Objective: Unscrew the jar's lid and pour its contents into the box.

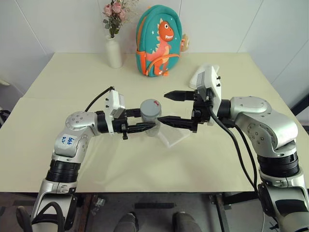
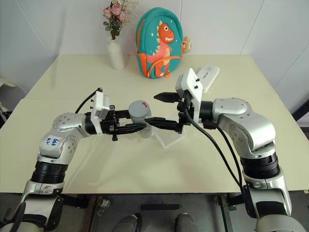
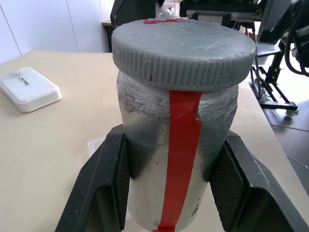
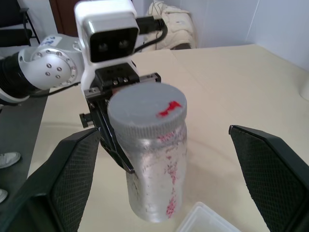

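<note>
Holding the jar [image 1: 150,116] upright above the middle of the tabletop [image 1: 72,87], the left gripper [image 1: 145,126] has its jaws clamped on the jar's body. The lid [image 1: 150,105] is on, so unscrewing is not yet done. The right gripper [image 1: 175,108] is moving in toward the jar, jaws wide apart. The box [image 1: 175,135] lies just below, unfilled.

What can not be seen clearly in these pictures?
- Contents: the jar has silvery walls and its lid is on, so the inside is hidden in every view.
- Box: partly covered by the right hand in the head views; cut off by the edge in the right wrist view.
</note>
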You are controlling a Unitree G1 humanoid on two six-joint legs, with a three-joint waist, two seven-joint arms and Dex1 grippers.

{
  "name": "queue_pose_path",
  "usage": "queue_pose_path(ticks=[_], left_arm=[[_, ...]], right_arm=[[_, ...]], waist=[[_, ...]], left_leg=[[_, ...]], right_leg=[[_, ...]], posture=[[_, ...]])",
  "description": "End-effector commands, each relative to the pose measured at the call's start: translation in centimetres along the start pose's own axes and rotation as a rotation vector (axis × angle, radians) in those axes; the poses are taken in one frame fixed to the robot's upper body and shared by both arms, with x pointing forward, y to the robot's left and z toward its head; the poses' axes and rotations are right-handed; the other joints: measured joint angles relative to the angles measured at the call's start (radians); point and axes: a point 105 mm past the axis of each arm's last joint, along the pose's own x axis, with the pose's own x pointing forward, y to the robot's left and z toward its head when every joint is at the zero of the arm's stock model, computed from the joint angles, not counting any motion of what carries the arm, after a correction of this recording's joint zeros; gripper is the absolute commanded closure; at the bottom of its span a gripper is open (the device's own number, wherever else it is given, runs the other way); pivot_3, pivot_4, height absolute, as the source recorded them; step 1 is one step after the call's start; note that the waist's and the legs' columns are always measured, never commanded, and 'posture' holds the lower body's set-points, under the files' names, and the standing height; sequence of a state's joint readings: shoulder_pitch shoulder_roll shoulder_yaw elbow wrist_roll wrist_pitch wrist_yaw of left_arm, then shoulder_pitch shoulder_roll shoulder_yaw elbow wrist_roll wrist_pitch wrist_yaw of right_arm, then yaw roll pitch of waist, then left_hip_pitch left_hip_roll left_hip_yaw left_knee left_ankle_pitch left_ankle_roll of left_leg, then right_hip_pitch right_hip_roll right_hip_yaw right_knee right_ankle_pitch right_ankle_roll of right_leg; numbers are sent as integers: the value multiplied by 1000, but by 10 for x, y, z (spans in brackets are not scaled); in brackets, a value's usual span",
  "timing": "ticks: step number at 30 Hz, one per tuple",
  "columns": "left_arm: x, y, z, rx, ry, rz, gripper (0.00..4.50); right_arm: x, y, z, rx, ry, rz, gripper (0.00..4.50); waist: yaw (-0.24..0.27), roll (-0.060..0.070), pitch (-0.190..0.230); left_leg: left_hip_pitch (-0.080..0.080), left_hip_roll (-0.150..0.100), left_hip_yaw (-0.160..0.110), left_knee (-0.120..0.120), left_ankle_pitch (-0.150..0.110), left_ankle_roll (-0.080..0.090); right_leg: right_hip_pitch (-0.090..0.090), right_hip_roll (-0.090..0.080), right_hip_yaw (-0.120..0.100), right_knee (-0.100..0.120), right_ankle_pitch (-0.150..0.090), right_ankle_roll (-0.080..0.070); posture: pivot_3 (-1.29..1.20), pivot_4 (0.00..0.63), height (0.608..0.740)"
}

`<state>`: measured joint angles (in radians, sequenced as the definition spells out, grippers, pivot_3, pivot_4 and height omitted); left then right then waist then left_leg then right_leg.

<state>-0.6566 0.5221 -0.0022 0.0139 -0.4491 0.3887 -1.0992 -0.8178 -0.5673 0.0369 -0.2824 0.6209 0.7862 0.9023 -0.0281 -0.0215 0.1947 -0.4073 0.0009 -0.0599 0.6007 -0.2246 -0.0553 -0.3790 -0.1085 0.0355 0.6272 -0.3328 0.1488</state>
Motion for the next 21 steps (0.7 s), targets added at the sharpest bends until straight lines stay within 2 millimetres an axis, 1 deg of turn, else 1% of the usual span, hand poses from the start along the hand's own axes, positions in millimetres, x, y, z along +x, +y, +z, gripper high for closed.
queue_pose_path(ticks=[1, 5, 13, 16, 21], left_arm=[[1, -1, 12, 17, -21, -29, 2621], [2, -3, 12, 3, -2, -56, 2621], [1, -3, 12, 10, 27, -67, 2621], [1, -3, 12, 14, 28, -64, 2621], [1, -3, 13, 21, 24, -58, 2621]], right_arm=[[4, 5, 19, -43, -66, 12, 38], [16, 4, 21, -36, -103, 15, 38], [46, 12, 19, -16, -136, 67, 38], [51, 13, 17, -15, -130, 69, 38], [60, 5, 6, -7, -98, 36, 38]], waist=[[1, 0, 0], [-1, 0, 0], [-1, 0, 0], [0, 0, 0], [0, 0, 0]], left_leg=[[0, 0, 0, 0, 0, 0], [0, 0, 0, 0, 0, 0], [0, 0, 0, 0, 0, 0], [0, 0, 0, 0, 0, 0], [0, 0, 0, 0, 0, 0]], right_leg=[[0, 0, 0, 0, 0, 0], [0, 0, 0, 0, 0, 0], [0, 0, 0, 0, 0, 0], [0, 0, 0, 0, 0, 0], [0, 0, 0, 1, 0, 0]], posture=[[0, 150, 740], [0, 150, 740], [0, 150, 740], [0, 150, 740], [0, 150, 740]])
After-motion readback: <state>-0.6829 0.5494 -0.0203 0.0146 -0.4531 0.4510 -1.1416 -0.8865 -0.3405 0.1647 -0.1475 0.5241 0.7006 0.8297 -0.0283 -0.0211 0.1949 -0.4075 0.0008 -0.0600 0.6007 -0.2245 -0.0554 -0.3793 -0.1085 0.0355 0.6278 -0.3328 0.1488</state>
